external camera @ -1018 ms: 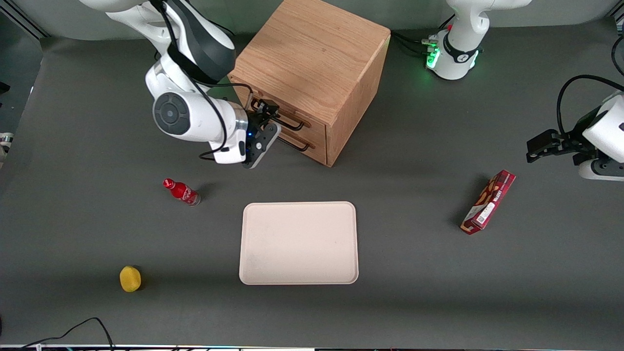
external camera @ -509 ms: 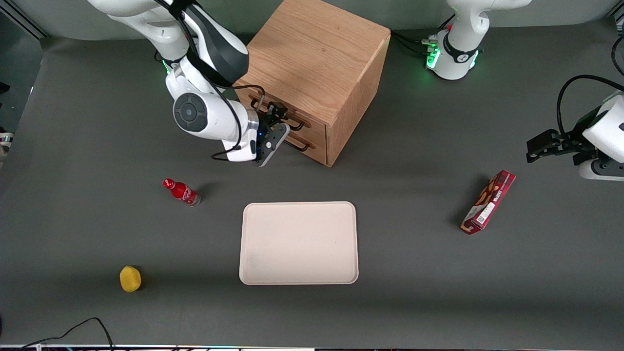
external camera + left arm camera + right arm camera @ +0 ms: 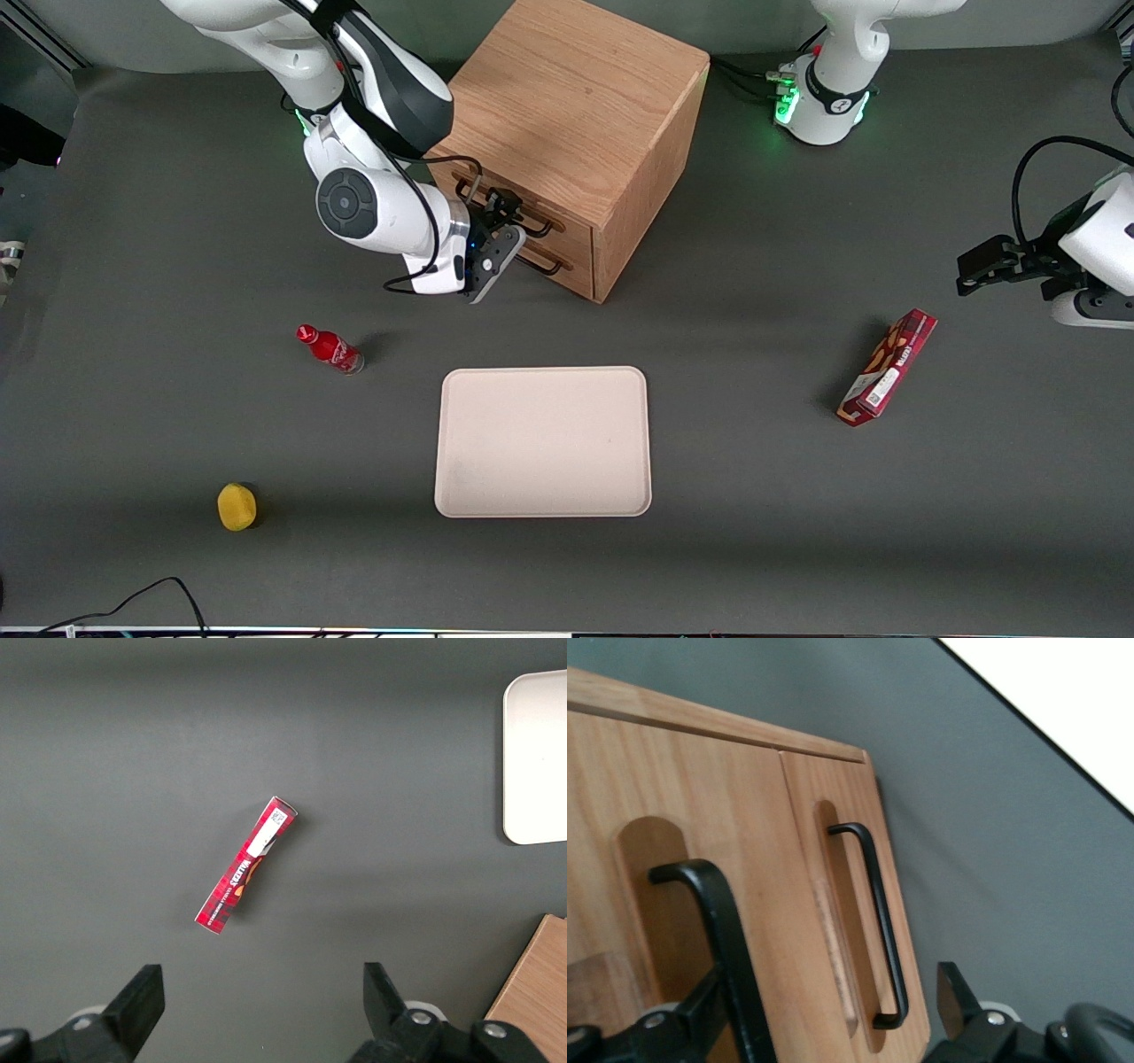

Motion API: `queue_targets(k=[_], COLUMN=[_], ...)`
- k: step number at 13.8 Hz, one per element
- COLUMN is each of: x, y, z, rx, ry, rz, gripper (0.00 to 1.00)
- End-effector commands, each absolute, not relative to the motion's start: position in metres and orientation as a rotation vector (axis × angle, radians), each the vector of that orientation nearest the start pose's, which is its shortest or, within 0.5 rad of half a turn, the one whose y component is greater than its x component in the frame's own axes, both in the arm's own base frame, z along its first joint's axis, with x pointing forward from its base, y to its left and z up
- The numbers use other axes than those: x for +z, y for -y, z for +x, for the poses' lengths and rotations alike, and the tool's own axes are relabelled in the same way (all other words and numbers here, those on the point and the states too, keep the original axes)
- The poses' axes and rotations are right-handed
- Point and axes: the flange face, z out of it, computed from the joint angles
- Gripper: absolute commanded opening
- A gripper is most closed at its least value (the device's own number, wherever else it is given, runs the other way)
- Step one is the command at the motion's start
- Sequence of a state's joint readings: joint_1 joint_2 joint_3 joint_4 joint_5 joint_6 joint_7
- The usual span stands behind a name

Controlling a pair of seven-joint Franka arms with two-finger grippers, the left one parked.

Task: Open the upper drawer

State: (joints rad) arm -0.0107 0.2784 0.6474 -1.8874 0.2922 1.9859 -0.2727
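The oak cabinet (image 3: 576, 97) stands at the back of the table. Its upper drawer (image 3: 571, 232) is shut, with a long black bar handle (image 3: 538, 226). My right gripper (image 3: 507, 215) is right at the drawer front, level with that handle. In the right wrist view the gripper (image 3: 831, 988) is open. The upper drawer's handle (image 3: 722, 921) lies just inside one finger (image 3: 700, 1005), and the other finger (image 3: 954, 988) is out past the bottom drawer (image 3: 833, 788) and its own black handle (image 3: 879, 921).
A beige tray (image 3: 542, 441) lies in front of the cabinet, nearer the camera. A red bottle (image 3: 330, 348) and a yellow fruit (image 3: 236, 506) lie toward the working arm's end. A red box (image 3: 888, 367) lies toward the parked arm's end (image 3: 247, 865).
Over the last second my arm came down a little at the cabinet front and brought the gripper onto the upper handle. In the last half second it has hardly moved.
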Motion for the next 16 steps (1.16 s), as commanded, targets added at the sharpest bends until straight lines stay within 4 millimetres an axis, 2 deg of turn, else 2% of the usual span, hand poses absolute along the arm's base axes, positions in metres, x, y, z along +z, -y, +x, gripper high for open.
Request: queue_targets(k=[1, 3, 9, 13, 16], x=[0.378, 0.378, 0.388, 0.383, 0.382], y=[-0.343, -0.332, -0.299, -0.291, -0.265], z=[0.489, 0.501, 0.554, 0.576, 0.596], rx=[0.255, 0.237, 0.153, 0.142, 0.112], ry=[1.045, 1.04, 0.999, 1.051, 1.085], rz=[-2.571, -2.598, -2.648, -2.67, -2.671], gripper=[1.0, 1.0, 1.0, 1.0, 1.0])
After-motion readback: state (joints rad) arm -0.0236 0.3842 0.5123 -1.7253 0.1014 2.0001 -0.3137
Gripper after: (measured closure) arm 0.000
